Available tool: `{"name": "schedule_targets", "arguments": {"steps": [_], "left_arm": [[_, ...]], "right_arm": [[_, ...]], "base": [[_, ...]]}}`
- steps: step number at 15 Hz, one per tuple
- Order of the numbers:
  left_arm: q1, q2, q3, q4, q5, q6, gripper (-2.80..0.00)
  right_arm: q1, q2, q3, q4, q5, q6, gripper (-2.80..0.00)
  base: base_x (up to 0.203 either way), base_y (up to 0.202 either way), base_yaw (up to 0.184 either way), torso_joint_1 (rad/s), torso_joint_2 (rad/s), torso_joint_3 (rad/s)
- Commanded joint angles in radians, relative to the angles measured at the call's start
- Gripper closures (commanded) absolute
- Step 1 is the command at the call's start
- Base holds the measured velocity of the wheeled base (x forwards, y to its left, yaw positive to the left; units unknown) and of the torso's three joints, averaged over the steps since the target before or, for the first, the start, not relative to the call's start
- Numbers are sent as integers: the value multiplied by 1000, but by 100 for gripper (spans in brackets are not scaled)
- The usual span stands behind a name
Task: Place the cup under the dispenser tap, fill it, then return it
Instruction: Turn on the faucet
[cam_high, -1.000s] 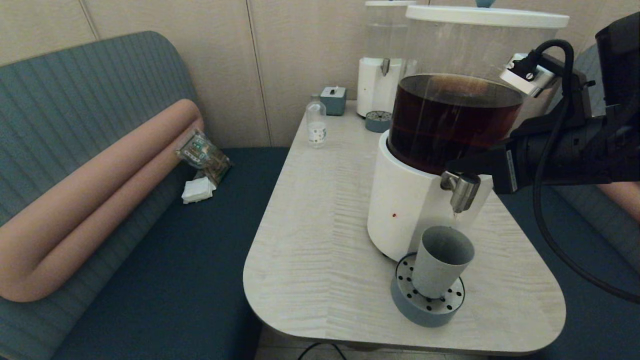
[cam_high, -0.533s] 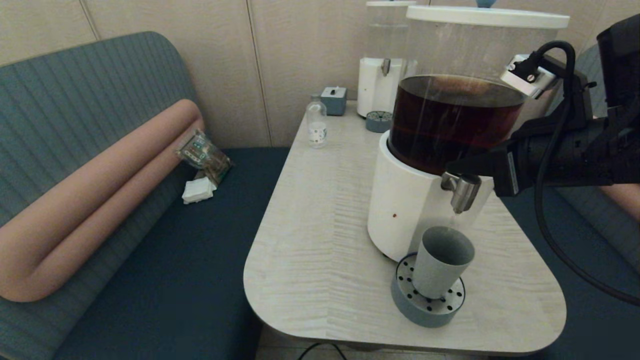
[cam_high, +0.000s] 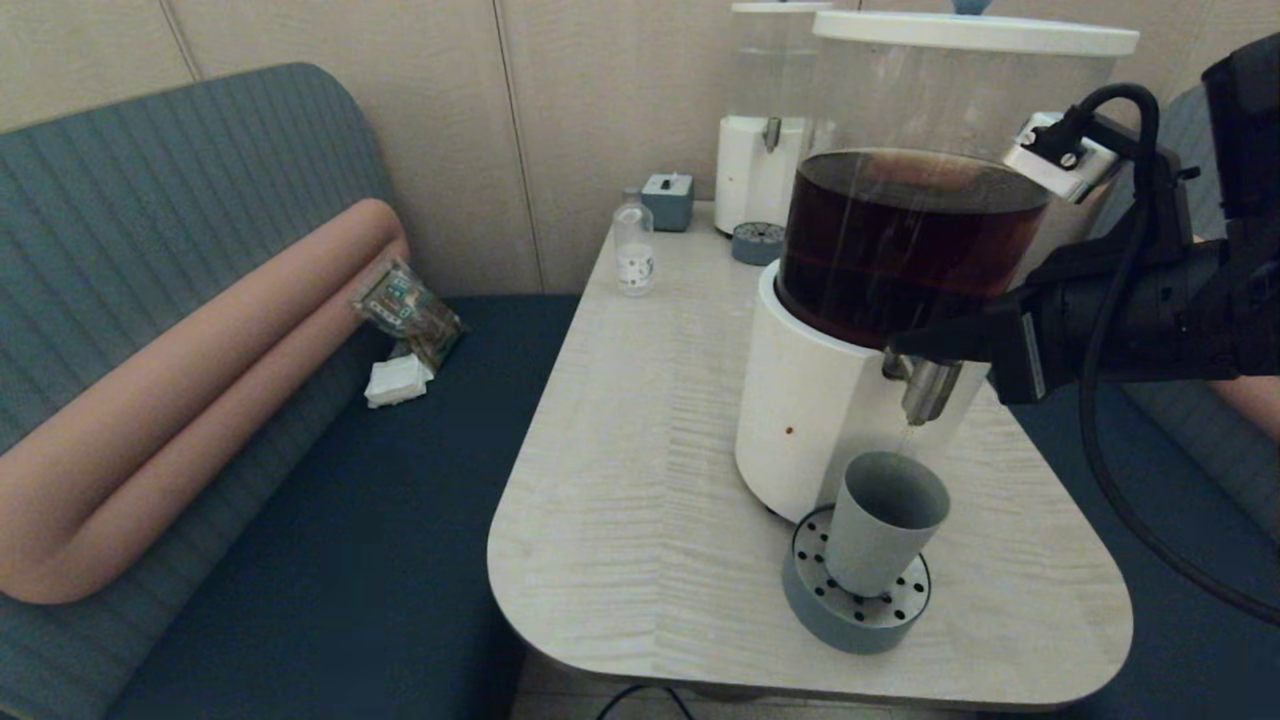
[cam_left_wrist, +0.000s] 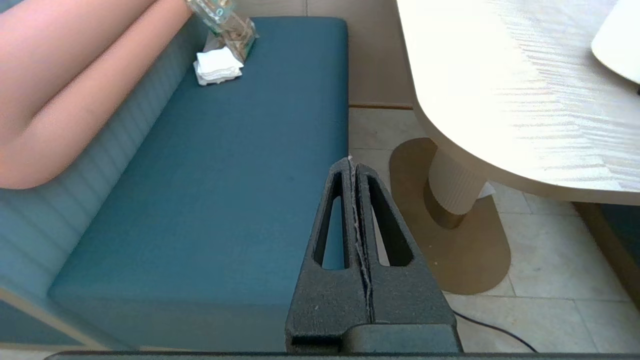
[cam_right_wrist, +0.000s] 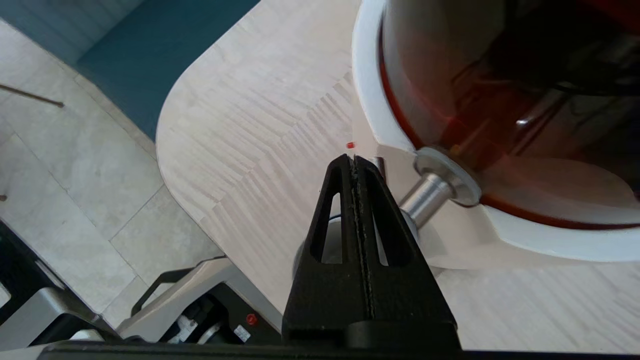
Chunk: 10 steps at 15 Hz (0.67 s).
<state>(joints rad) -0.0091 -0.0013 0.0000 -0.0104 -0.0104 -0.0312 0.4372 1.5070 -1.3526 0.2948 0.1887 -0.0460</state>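
Grey-green cup (cam_high: 884, 520) stands under the dispenser tap (cam_high: 925, 385), the clenched right claw (cam_high: 900, 345) atop the tap.

The right arm reaches in level from the right edge of the tabletop, its pincer (cam_high: 905, 345) pressed flat together with the tip on top of the tap (cam_high: 925, 385). The left pincer (cam_left_wrist: 354, 172) hangs closed, low beside the tabletop's left edge.

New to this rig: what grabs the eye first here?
The big dispenser of dark brown drink dominates the table's right side, the grey-green cup standing on the perforated drip tray under its steel tap. The right pincer, shut, sits on top of that tap. The left pincer, also shut, hangs off the table above the blue bench.
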Motion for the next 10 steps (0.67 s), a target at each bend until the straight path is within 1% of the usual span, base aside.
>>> {"name": "schedule_targets", "arguments": {"steps": [1, 5, 8, 10], "left_arm": [[0, 0, 2, 0, 0, 1, 0], [0, 0, 2, 0, 0, -1, 0], [0, 0, 2, 0, 0, 1, 0], [0, 0, 2, 0, 0, -1, 0]], "right_arm": [[-1, -18, 7, -12, -1, 0, 0], [-10, -84, 37, -38, -1, 0, 0], [-16, -189, 86, -43, -10, -3, 0], [-47, -275, 139, -43, -15, -5, 0]], "base": [[0, 0, 0, 0, 0, 0], [0, 0, 0, 0, 0, 0], [0, 0, 0, 0, 0, 0], [0, 0, 0, 0, 0, 0]]}}
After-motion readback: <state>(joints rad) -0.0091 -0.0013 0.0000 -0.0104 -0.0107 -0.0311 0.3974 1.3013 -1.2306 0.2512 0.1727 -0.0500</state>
